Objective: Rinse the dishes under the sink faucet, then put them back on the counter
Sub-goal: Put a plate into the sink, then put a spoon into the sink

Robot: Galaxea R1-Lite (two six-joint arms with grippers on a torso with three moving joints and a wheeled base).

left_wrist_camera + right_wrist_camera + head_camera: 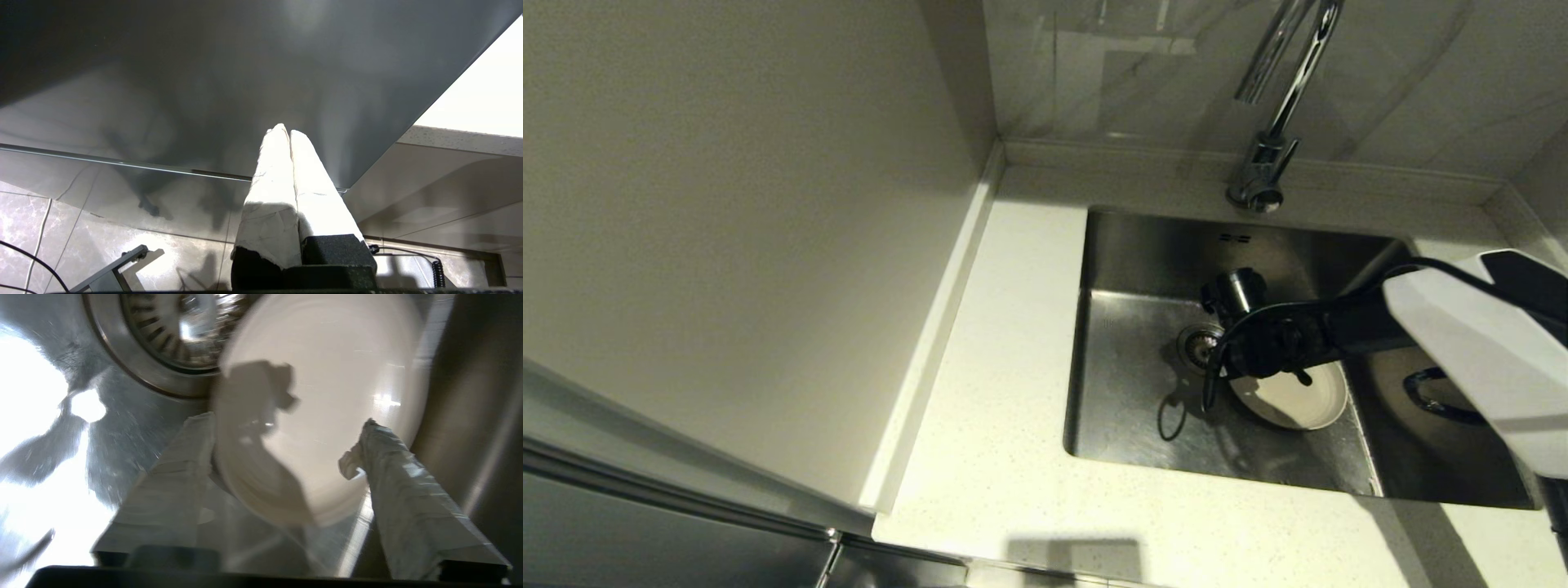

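Observation:
A round cream plate lies on the floor of the steel sink, just beside the drain strainer. My right gripper hangs low in the sink over the plate's edge and is open. One taped finger stands outside the plate's rim and the other over its inside, and nothing is clamped between them. The chrome faucet rises behind the sink. My left gripper is shut and empty, parked above counter height in front of a grey cabinet front.
The pale speckled counter runs along the left and front of the sink, with a raised rim against the walls. The right arm's white shell covers the sink's right part. Tiled floor shows under the left gripper.

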